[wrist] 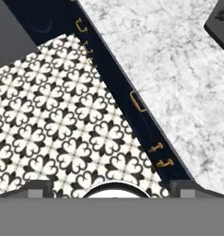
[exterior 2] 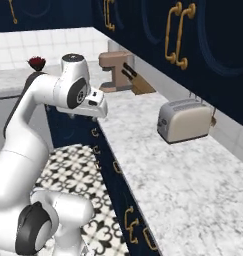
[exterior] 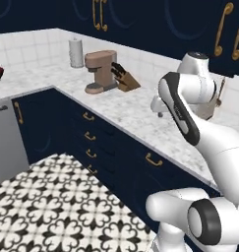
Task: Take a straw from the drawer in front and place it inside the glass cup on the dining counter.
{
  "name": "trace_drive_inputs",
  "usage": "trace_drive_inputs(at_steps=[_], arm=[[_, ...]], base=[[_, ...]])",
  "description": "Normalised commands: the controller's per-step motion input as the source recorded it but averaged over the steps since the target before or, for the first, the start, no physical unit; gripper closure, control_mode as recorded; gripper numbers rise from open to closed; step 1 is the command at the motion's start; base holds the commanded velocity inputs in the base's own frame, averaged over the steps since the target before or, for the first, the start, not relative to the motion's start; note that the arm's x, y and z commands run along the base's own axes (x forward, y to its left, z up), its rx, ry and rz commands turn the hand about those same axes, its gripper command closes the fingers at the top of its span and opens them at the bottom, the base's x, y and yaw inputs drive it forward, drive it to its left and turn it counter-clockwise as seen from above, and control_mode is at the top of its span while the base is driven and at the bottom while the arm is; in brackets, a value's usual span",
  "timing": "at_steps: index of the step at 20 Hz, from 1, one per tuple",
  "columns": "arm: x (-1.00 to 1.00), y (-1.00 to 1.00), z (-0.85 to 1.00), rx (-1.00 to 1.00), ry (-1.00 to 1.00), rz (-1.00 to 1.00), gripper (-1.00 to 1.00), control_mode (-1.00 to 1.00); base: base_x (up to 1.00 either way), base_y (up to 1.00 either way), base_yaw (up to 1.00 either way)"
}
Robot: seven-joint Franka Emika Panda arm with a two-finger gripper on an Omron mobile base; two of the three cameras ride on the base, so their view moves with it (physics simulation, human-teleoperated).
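Observation:
My gripper point(wrist: 111, 189) hangs above the front edge of the marble worktop point(exterior: 135, 110), pointing down at the floor and the navy cabinet fronts. Its two dark fingertips point(wrist: 37, 186) stand wide apart with nothing between them, so it is open. The hand point(exterior 2: 95, 105) is higher than the counter's edge. Below it, a wide navy drawer point(exterior: 160, 171) with a curved brass handle point(wrist: 138, 101) is closed. The straw is hidden. The glass cup and the dining counter are out of view.
On the worktop stand a coffee machine point(exterior: 100, 71), a knife block point(exterior: 125, 77), a paper towel roll point(exterior: 76, 52) and a toaster point(exterior 2: 184, 120). Narrower navy drawers point(exterior: 89, 135) lie to the left, then a grey dishwasher point(exterior: 5, 140). Patterned floor tiles point(exterior: 52, 206) spread below.

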Motion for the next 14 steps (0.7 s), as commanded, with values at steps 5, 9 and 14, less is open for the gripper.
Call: trace_drive_inputs(at_steps=[5,9,14], arm=[[-0.07,-0.31,-0.09,0.0,0.0,0.2,-1.0,-1.0],[-0.24,-0.27,-0.03,0.0,0.0,0.25,-1.0,-1.0],[-0.05,0.49,-0.14,-0.14,-0.03,0.03,-1.0,-1.0]], base=[[-0.08,-0.56,0.31],[0.0,0.0,0.0],[0.0,0.0,0.0]])
